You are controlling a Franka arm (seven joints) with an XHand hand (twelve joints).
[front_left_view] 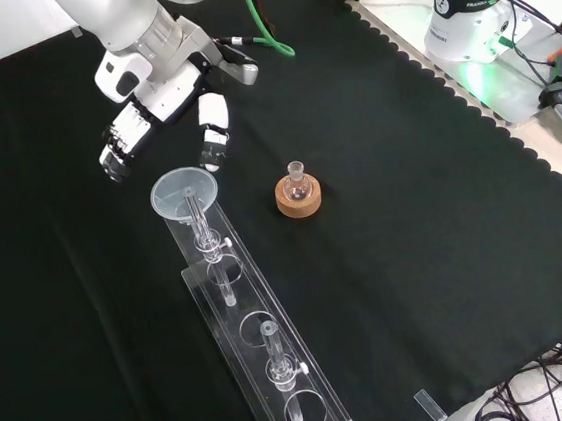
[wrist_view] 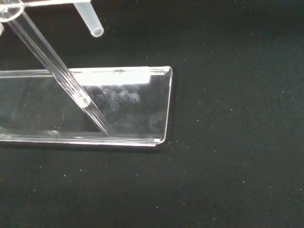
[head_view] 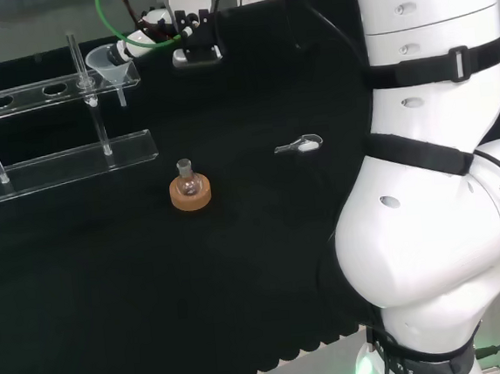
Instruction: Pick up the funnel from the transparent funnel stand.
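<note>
A black cloth covers your bench, and the funnel point(front_left_view: 185, 192) sits seated in the end hole of the transparent funnel stand point(front_left_view: 280, 392), the end nearest your hand point(front_left_view: 155, 108). In the front view the hand hangs just above the funnel, at the top left of the picture, with its fingers point(front_left_view: 214, 129) spread and relaxed, curled round nothing; one set of fingers reaches down toward the right rim of the funnel's wide mouth and another set lies off to the left, so the mouth sits just below and between them without being touched. In the head view the same funnel point(head_view: 106, 63) stands at the right end of the stand's upper shelf, with the hand point(head_view: 153, 33) just beside it on the right. The funnel's long axis is upright: wide mouth on top, narrow stem point(wrist_view: 90, 19) pointing straight down through the hole toward the stand's clear base plate point(wrist_view: 142, 107), which the wrist view shows lying flat below the stem tip. Your coming move likely turns on this: the funnel lies slightly forward and below the fingers, so you would close around the cone and then lift straight up along the stem's axis. A small flask on a cork ring point(front_left_view: 298, 196) stands well apart to the right in the front view.
</note>
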